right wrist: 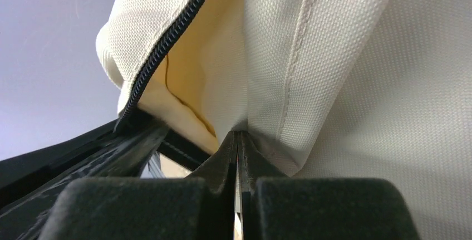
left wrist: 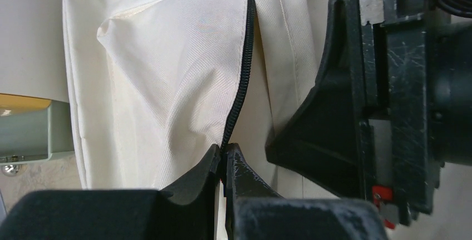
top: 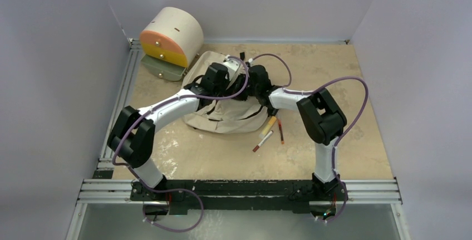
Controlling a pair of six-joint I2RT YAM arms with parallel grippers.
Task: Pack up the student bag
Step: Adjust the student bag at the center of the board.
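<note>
bag (top: pixel 220 118) far-centre on bench (top: pixel 334 84) | left end effector (left wrist: pixel 224 161) pinched shut on it at the zipper (left wrist: pixel 240 84) | right end effector (right wrist: pixel 238 144) pinched shut on it too | we should spread both apart evenly, without tugging, to open it.

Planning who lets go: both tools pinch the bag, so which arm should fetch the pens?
Right, likely. The pens lie on its side of the student bag, beside its forearm; the left tool, shut on the zipper edge, can hold it.

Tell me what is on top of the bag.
The left gripper and right gripper sit over the bag, each pinching its cloth. They hide its middle; the inside cannot be seen.
</note>
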